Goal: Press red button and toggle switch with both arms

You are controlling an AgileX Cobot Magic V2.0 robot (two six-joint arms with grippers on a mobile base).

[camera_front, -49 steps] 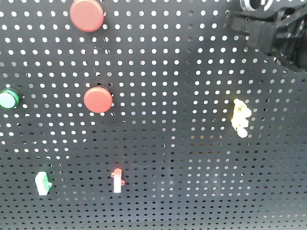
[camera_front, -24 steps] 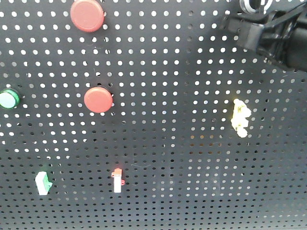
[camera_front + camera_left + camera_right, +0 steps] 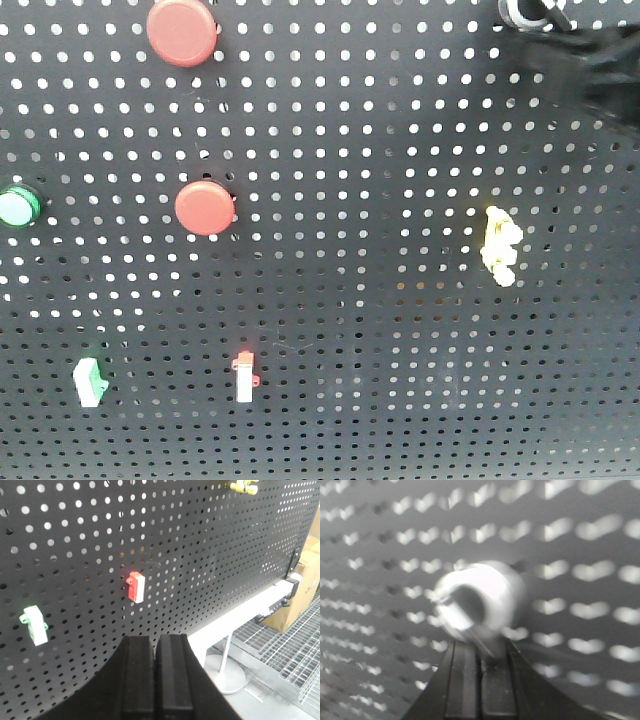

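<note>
Jaws look closed on both arms: I see the left gripper (image 3: 156,647) with pads pressed together, aimed at the black perforated board (image 3: 210,550) just below a small red-and-white switch (image 3: 136,587). Up top right, the right gripper (image 3: 480,655) is pinched too, tips against the blurred silver cylindrical toggle switch (image 3: 480,602). On the board's left sits the round red button (image 3: 205,208).

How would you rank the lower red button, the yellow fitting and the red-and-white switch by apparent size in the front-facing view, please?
Largest: lower red button
Then: yellow fitting
Smallest: red-and-white switch
</note>
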